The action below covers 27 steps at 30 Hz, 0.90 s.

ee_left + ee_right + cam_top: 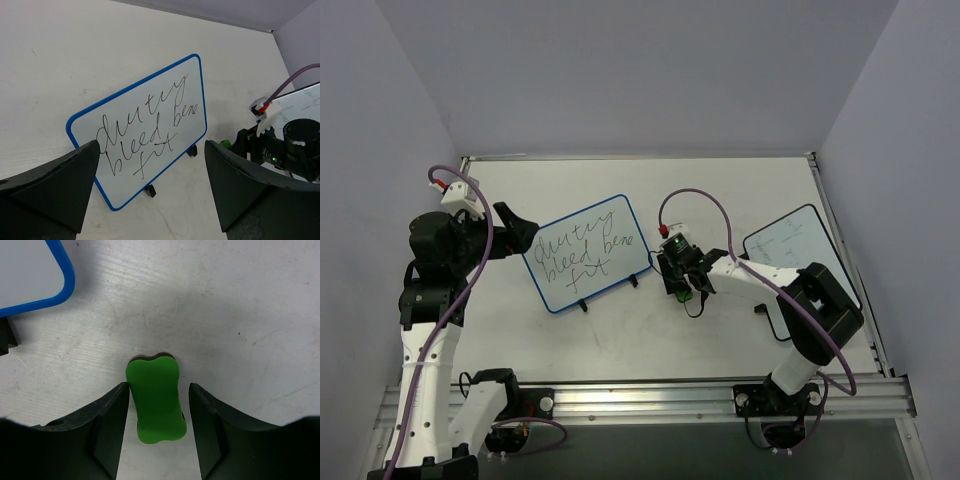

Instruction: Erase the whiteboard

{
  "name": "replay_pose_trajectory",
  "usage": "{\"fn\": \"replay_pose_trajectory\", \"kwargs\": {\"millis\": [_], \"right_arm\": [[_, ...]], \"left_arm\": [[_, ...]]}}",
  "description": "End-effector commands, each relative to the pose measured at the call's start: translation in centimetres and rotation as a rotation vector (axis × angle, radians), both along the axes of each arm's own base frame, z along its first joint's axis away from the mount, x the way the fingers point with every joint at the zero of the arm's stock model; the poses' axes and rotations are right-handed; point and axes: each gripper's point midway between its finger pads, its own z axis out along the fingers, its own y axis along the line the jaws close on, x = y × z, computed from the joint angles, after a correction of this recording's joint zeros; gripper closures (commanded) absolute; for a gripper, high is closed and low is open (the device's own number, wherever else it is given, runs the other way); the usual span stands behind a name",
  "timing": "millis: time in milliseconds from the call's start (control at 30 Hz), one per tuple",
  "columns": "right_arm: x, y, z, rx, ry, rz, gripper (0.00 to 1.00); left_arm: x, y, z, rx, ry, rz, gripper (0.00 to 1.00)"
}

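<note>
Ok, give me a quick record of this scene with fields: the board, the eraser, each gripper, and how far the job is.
whiteboard: blue frame, lying flat on the table, black scribbles across it
eraser: green, lying on the table to the right of the whiteboard, apart from it
right gripper: open, fingers either side of the eraser, not clamped
left gripper: open wide, empty, facing the whiteboard
other board: black-framed, at the right of the table
progress: nothing erased yet
</note>
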Motion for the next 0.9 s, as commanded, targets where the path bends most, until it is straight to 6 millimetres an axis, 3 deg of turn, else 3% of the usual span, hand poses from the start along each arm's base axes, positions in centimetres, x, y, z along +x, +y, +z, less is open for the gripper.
{"fn": "replay_pose_trajectory", "kwargs": {"millis": [0, 867], "right_arm": [[-0.1, -0.3, -0.5, -0.018, 0.012, 0.009, 0.53], [-1.4, -0.4, -0.2, -0.005, 0.033, 0.004, 0.59]], "left_arm": [[0.2, -0.3, 1.4, 0.008, -0.056, -0.019, 0.06], [0.1, -0.3, 1.5, 0.008, -0.059, -0.021, 0.06]]}}
